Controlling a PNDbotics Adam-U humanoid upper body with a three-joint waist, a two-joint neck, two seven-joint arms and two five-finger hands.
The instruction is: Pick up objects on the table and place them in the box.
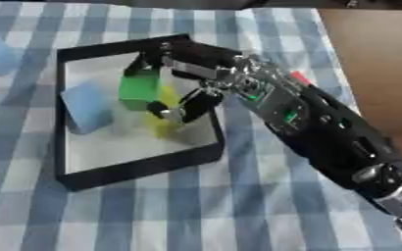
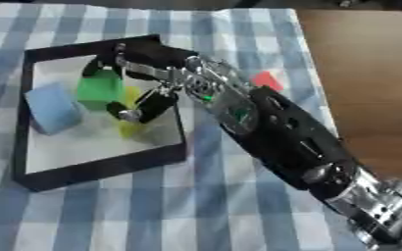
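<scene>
The right arm, nearest the camera and the largest thing in view, comes in from the near right and slants up-left across the worktop, which is covered by a blue-and-white checked cloth. Its robot hand hangs over the box, a shallow black-walled tray with a pale floor, lying on the left half of the cloth. The fingers are curled round the green block, thumb below and fingers above, so the hand is pinching it above the box. The step in hand looks like the release: to do it well, the block should be lowered until it rests on the pale floor, the fingers then spread evenly, and the hand lifted straight up so that it does not drag the neighbouring pieces or catch the far wall. The green block is a bright, squarish cube, held just left of a yellow block that lies touching or almost touching it. A light blue block lies in the left of the box, near the green one. A small red thing shows on the cloth right of the arm, outside the box. The left robot hand is not seen.
</scene>
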